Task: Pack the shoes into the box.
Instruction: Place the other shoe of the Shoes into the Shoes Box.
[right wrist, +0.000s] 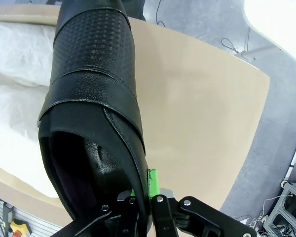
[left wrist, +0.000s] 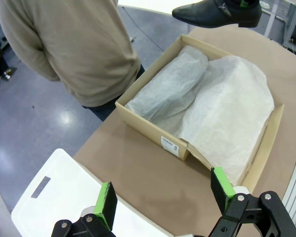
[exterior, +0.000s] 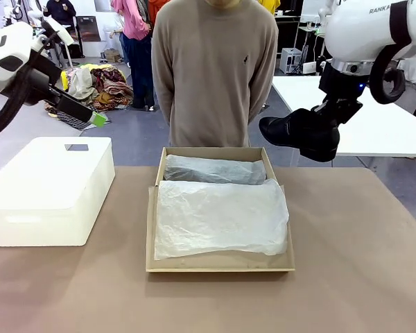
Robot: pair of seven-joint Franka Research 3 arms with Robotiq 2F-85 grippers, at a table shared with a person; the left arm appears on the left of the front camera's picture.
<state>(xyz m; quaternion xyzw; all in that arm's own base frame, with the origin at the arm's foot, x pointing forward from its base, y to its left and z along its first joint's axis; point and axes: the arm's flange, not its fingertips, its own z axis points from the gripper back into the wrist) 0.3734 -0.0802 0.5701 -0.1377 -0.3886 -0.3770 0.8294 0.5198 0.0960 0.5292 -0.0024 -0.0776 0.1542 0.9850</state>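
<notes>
While a brown worktop [exterior: 360,277] fills the lower frame under a grey floor [exterior: 132,135], tan cardboard shoebox [exterior: 215,262] at centre, white tissue paper [exterior: 222,218] inside, white plastic box [exterior: 48,187] at left, person [exterior: 215,69] behind, left hand [left wrist: 165,191] released, right hand [right wrist: 147,190] grasping glossy black leather shoe [exterior: 291,130] at upper right.

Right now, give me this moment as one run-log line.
left hand: open, empty | right hand: shut on shoe, in the air beyond box far right corner | box: open, tissue inside

Glossy leather shoe [right wrist: 96,98]; matt cardboard box [exterior: 218,261], crinkled tissue [exterior: 218,216].
</notes>
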